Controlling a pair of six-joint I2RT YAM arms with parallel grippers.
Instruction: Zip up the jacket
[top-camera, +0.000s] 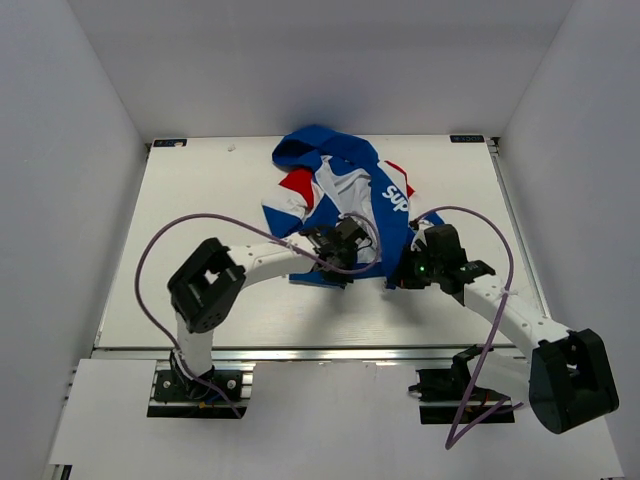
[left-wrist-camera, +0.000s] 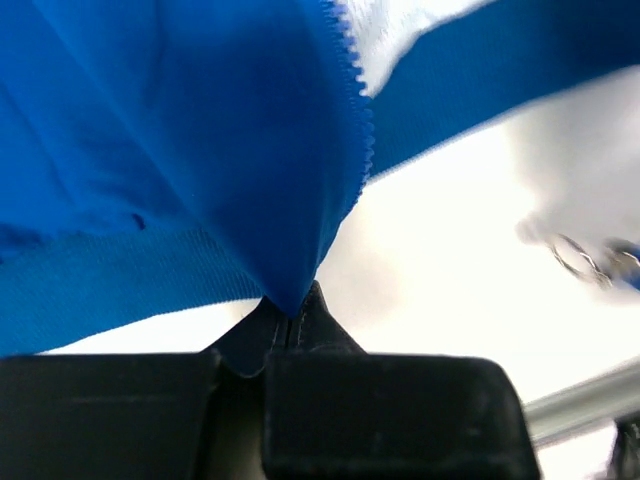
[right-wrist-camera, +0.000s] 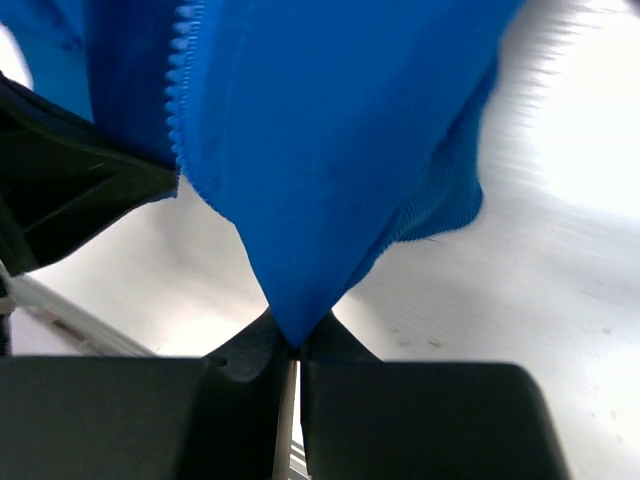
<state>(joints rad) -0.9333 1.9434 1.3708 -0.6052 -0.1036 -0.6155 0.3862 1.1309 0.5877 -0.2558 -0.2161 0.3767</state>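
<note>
The royal-blue jacket with red and white panels and white chest lettering lies open at the table's middle back, white lining showing. My left gripper is shut on the blue fabric of its lower left front edge; the left wrist view shows the fabric pinched in the jaws, zipper teeth running up beside it. My right gripper is shut on the lower right front edge; the right wrist view shows blue fabric pinched, zipper teeth at the left.
The white table is bounded by white walls on three sides. Purple cables loop over both arms. The left arm's black body shows in the right wrist view. A metal rail runs along the table's near edge.
</note>
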